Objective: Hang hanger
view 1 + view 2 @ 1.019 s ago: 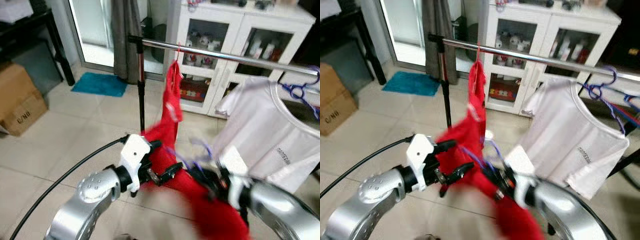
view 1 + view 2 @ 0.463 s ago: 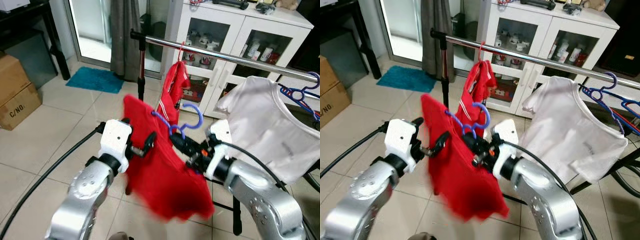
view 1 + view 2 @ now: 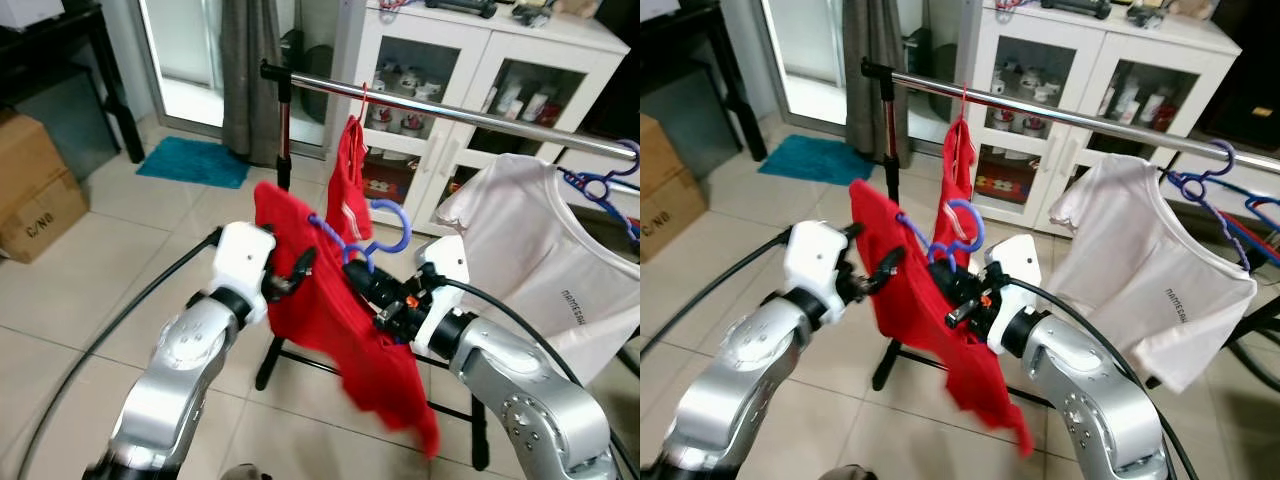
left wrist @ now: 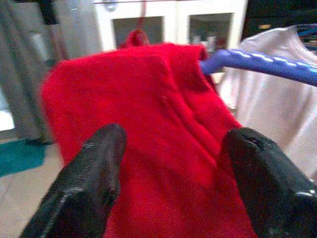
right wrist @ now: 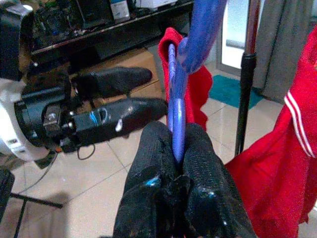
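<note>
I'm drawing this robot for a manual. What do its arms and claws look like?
Both arms are rounded silver metal with small screws. The left arm ends in a white block, the right arm in a similar white housing. A black cable runs along each. The left claw and right claw each have two long black fingers.

white glass-door cabinet (image 3: pixel 470 70), cardboard box (image 3: pixel 35 190), teal mat (image 3: pixel 195 163), grey curtain (image 3: pixel 250 70)

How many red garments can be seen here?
2: one red garment hangs from the metal rail; the other red garment is on the blue hanger held by the right gripper. Others may be hidden.
</note>
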